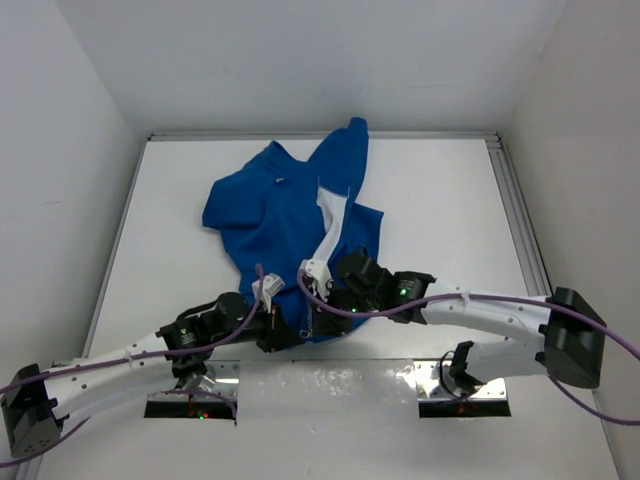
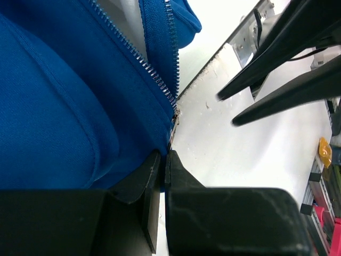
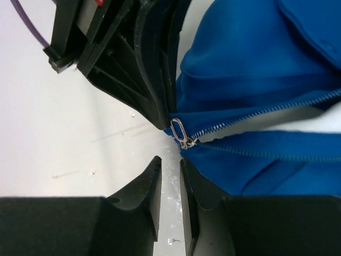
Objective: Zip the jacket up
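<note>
The royal-blue fleece jacket (image 1: 270, 215) lies rumpled mid-table, its front open along the pale zipper (image 1: 330, 225). Both grippers meet at its near hem. My left gripper (image 1: 283, 335) is shut on the hem at the zipper's bottom end; in the left wrist view (image 2: 165, 160) its jaws pinch blue fabric (image 2: 53, 106) just below the zipper teeth (image 2: 144, 58). My right gripper (image 1: 325, 305) is narrowly open and empty. In the right wrist view its tips (image 3: 170, 168) sit just short of the silver zipper pull (image 3: 178, 129), not touching it.
White walls enclose the table on three sides. A metal rail (image 1: 515, 220) runs along the right edge. The arms' base plates (image 1: 460, 400) sit at the near edge. My right gripper's fingers (image 2: 287, 101) show in the left wrist view.
</note>
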You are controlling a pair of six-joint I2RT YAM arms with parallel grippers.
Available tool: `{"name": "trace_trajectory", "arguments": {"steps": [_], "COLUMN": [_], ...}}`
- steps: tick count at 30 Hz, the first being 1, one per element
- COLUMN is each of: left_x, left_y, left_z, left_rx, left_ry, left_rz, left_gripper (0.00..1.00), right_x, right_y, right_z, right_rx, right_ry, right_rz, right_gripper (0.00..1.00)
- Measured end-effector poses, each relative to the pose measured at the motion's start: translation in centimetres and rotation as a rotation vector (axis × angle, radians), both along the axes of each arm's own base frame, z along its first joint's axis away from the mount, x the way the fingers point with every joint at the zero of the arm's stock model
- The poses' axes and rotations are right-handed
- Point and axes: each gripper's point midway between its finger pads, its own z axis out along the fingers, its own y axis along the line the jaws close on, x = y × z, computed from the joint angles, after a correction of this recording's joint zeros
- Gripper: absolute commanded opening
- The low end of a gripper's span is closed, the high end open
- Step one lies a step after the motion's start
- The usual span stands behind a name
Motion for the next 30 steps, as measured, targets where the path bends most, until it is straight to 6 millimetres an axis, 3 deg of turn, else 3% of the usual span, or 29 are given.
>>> {"name": "trace_trajectory", "arguments": {"steps": [11, 30], "left_x": [-0.2, -0.2], "left_y": [-0.2, -0.5], "left_z": [0.4, 1.5], "left_rx": [-0.021, -0.063], "left_ry": [0.01, 0.0], "left_rz": [-0.005, -0.01], "left_gripper": [0.0, 0.0], "right_x": [-0.4, -0.1], "right_y": [2.5, 2.3], "right_z": [0.3, -1.1], "right_rx": [0.018, -0.032], "right_ry": [0.001, -0.006], "right_rz": [0.154, 0.162], "right_gripper": [0.25, 0.35]}}
